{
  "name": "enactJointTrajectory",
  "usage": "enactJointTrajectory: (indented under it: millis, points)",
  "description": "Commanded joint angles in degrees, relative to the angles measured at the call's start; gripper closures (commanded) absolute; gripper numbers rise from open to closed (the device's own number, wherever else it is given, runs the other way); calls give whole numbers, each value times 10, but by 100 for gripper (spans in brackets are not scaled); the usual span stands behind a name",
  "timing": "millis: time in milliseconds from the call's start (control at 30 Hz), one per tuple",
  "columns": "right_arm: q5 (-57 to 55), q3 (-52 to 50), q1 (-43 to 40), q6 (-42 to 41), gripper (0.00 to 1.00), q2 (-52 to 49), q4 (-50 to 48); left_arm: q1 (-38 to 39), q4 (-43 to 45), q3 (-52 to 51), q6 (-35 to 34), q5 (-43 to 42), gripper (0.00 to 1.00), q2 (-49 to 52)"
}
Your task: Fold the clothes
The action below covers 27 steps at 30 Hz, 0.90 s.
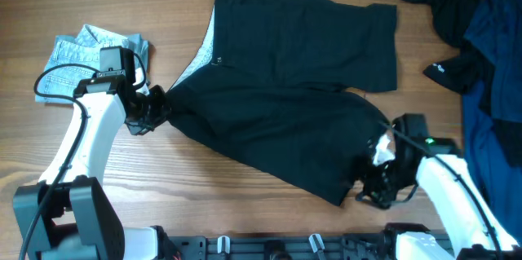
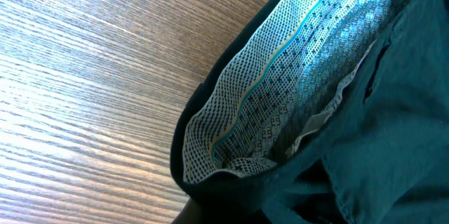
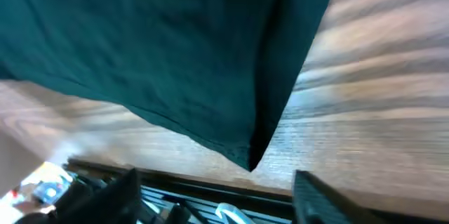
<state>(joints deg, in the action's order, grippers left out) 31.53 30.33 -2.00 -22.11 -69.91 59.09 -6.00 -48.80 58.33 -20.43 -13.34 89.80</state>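
Observation:
The black shorts (image 1: 294, 72) lie spread on the wooden table, one leg at the back and one slanting toward the front right. My left gripper (image 1: 155, 109) is shut on the waistband corner, where the fabric bunches to a point. The left wrist view shows the pale patterned lining (image 2: 280, 90) and black cloth (image 2: 379, 133) covering the jaws. My right gripper (image 1: 377, 185) is at the front leg's hem. In the right wrist view its fingers (image 3: 221, 196) are spread wide, and the hem corner (image 3: 249, 157) hangs between and above them, ungripped.
A small light-blue denim garment (image 1: 90, 52) lies at the left, behind the left arm. A heap of black and deep-blue garments (image 1: 473, 32) with a small white logo fills the back right. The table's front edge with a dark rail (image 1: 285, 248) is just below the right gripper.

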Motion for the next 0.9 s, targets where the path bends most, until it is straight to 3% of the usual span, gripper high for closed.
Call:
enactJointTrajectory:
  millis: [0, 200, 300, 367, 433, 467, 733, 767, 833, 867]
  points:
    - [31, -45, 31, -68, 24, -2, -41, -2, 3, -6, 9, 8, 94, -10]
    - [16, -64, 86, -195, 25, -7, -120, -2, 3, -6, 9, 7, 94, -10]
    - [2, -64, 100, -251, 35, -27, -142, -2, 1, -6, 9, 7, 94, -10]
    - [-5, -64, 100, -279, 47, -42, -157, -2, 1, -6, 9, 7, 94, -10]
    - [-4, -64, 100, -280, 93, -50, -160, -2, 1, -6, 9, 7, 94, -10]
    - [-4, -64, 100, -280, 96, -50, -161, -2, 1, -6, 9, 7, 94, -10]
    - [29, -54, 100, -226, 96, -32, -161, -2, -1, -6, 9, 7, 93, -10]
    - [40, -52, 100, -215, 91, -21, -149, -2, -2, -6, 9, 7, 93, -10]
    - [47, -52, 100, -214, 52, -6, -115, -2, -1, -6, 9, 7, 92, -10]
    - [45, -53, 100, -209, 46, -5, -101, -2, -1, -6, 9, 7, 92, -10]
